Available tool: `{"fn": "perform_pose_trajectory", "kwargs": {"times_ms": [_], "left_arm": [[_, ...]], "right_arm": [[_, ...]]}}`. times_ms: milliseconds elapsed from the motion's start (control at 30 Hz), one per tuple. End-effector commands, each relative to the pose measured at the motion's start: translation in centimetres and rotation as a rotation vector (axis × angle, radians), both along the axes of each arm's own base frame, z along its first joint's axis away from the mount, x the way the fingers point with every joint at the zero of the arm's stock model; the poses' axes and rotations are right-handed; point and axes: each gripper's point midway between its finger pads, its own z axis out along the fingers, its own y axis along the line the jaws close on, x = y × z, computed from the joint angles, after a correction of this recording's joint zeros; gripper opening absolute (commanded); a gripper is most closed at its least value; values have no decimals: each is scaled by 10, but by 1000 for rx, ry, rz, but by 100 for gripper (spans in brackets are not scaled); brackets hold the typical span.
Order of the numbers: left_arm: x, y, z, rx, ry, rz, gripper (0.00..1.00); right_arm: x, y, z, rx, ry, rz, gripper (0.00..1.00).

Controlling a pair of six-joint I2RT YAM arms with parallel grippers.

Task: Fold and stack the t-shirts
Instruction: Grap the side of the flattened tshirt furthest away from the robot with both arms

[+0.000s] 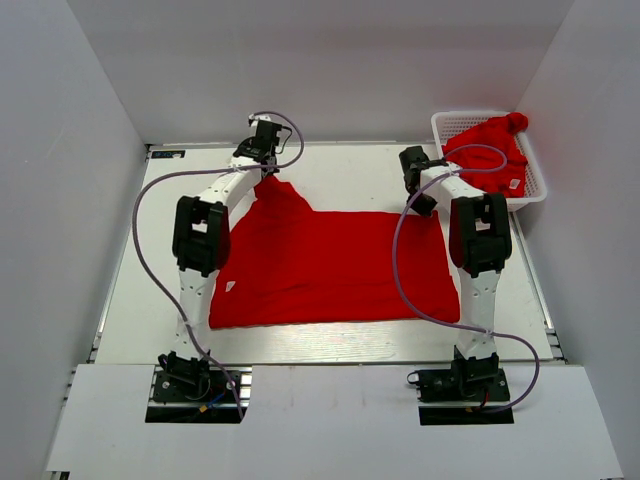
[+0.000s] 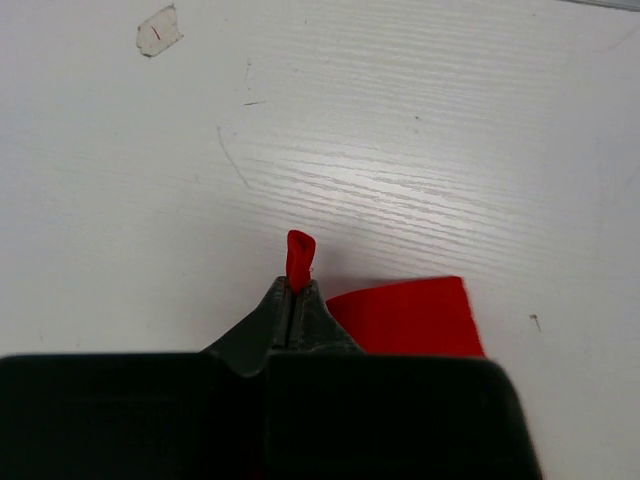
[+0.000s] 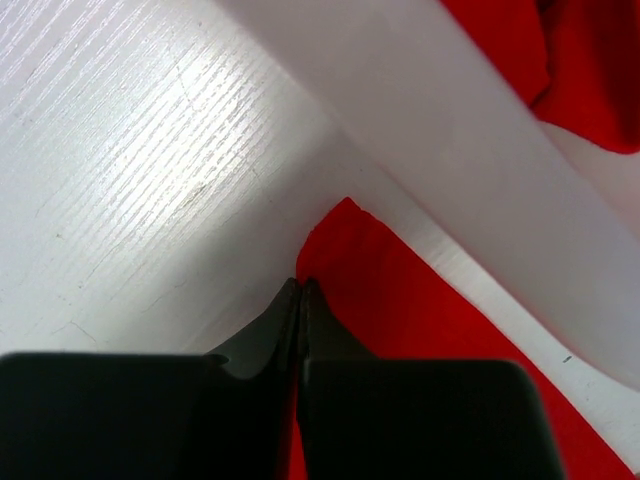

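A red t-shirt (image 1: 330, 265) lies spread flat on the white table, with a small white label (image 1: 230, 286) near its left edge. My left gripper (image 1: 268, 170) is at the shirt's far left corner and is shut on it. In the left wrist view a tuft of red cloth (image 2: 300, 258) pokes out past the closed gripper (image 2: 292, 287). My right gripper (image 1: 428, 205) is at the far right corner. In the right wrist view the gripper (image 3: 302, 287) is shut, with the t-shirt's edge (image 3: 400, 320) running in between the fingers. A second red t-shirt (image 1: 490, 150) is bunched in the basket.
The white lattice basket (image 1: 470, 114) stands at the far right corner, close behind my right arm. White walls enclose the table on the left, back and right. A small scrap of tape (image 2: 158, 30) sticks to the table beyond my left gripper.
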Motion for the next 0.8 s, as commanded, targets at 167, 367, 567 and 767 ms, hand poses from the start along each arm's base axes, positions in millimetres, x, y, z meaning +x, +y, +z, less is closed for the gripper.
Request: {"fn": "perform_pose_trajectory", "kwargs": {"times_ms": [167,367,567,767], "left_arm": [[-49,9,78,-57,-76,-43,0],[-99,3,94,-144,-88,-137,0],[-164,-2,90,-231,-40,-203,0],[-224,-2,92,-306,-16,-247,0]], "right_arm": [[-18,-6,37,-6,-51,49,0],[-44,-6,47,9,-71,80,0],[-63,-7,57,6,-85,111,0],[-81,-6,57,13,-69,149,0]]}}
